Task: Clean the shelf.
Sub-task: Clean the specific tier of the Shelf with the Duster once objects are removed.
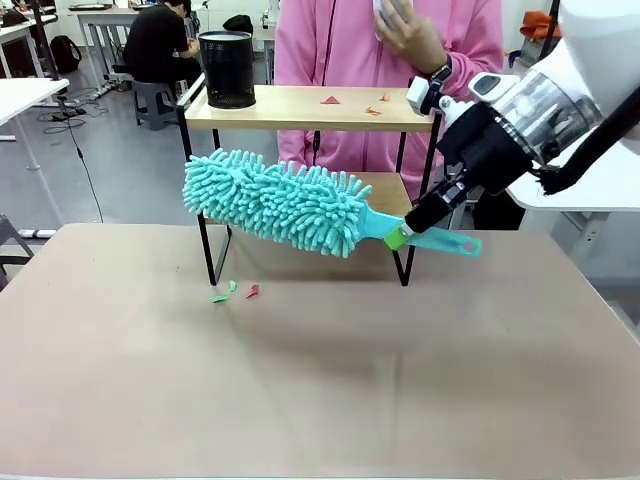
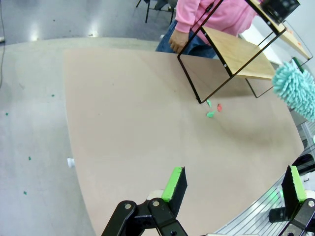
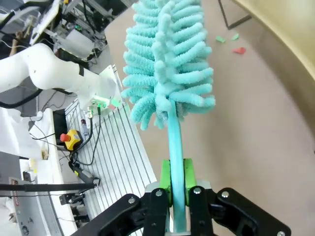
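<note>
Standing toward the far side of the worktop (image 1: 320,380), the shelf (image 1: 300,108) is seen on its four black legs, just in front of a person in a pink top (image 1: 330,40). One container is carried by it: a black mesh cup (image 1: 226,69), set upright at the left end of the upper board. Its inside is hidden from the camera, so what it holds cannot be told. A few small red paper scraps (image 1: 331,99) are scattered across the right half of the same board. The lower board (image 1: 388,190) is largely covered by a teal fluffy duster (image 1: 275,200), which is held slantwise in front of the shelf, head up toward the left legs and handle down to the right. Whether the head touches the frame cannot be told. The handle is clamped between the jaws of the right gripper (image 1: 405,237), pressed from both sides by the green pads (image 3: 165,172). Three more scraps (image 1: 236,291), green and red, are found on the worktop beside the front left leg. The jaws of the left gripper (image 2: 235,183) are spread wide apart, raised over the near edge of the worktop, well apart from the shelf. The person's hand (image 1: 405,35) is raised at chest height behind the upper board.
</note>
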Controlling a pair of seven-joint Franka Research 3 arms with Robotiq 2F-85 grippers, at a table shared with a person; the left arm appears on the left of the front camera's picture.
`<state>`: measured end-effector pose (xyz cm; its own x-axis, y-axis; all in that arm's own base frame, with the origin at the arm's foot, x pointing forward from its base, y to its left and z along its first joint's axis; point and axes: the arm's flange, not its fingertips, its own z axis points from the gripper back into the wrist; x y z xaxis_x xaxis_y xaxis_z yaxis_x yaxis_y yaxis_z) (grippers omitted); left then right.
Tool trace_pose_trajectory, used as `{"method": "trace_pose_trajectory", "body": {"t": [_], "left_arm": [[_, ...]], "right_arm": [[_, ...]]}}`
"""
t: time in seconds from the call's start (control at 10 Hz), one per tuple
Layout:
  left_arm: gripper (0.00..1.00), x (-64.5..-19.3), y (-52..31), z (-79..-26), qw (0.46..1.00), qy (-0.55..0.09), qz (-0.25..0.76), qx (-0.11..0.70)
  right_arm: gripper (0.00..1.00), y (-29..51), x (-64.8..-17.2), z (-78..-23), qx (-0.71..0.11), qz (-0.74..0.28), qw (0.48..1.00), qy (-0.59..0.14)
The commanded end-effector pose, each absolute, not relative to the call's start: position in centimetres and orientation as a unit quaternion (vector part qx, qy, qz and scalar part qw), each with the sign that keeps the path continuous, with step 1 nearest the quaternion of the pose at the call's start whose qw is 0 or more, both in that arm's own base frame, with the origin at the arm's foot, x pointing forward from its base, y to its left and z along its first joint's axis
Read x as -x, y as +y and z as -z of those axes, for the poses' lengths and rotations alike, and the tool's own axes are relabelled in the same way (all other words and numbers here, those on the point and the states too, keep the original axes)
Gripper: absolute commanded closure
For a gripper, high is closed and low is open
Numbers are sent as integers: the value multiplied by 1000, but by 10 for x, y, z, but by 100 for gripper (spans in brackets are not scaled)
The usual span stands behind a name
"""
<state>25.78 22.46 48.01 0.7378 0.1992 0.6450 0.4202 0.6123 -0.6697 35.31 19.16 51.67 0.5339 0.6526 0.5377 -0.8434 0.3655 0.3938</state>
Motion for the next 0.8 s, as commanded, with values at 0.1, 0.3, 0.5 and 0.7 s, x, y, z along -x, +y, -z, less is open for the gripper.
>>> {"method": "trace_pose_trajectory", "body": {"t": [0.1,0.3,0.5,0.7], "left_arm": [[0,-258,223,-481,820,-364,74,436],[0,-258,223,-481,820,-364,74,436],[0,-258,223,-481,820,-364,74,436],[0,-258,223,-481,820,-364,74,436]], "right_arm": [[88,107,-340,-538,-428,-432,776,-166],[88,28,-316,-559,-480,-336,774,-242],[88,-25,-296,-560,-504,-297,765,-268],[88,-79,-274,-547,-504,-110,768,-380]]}}
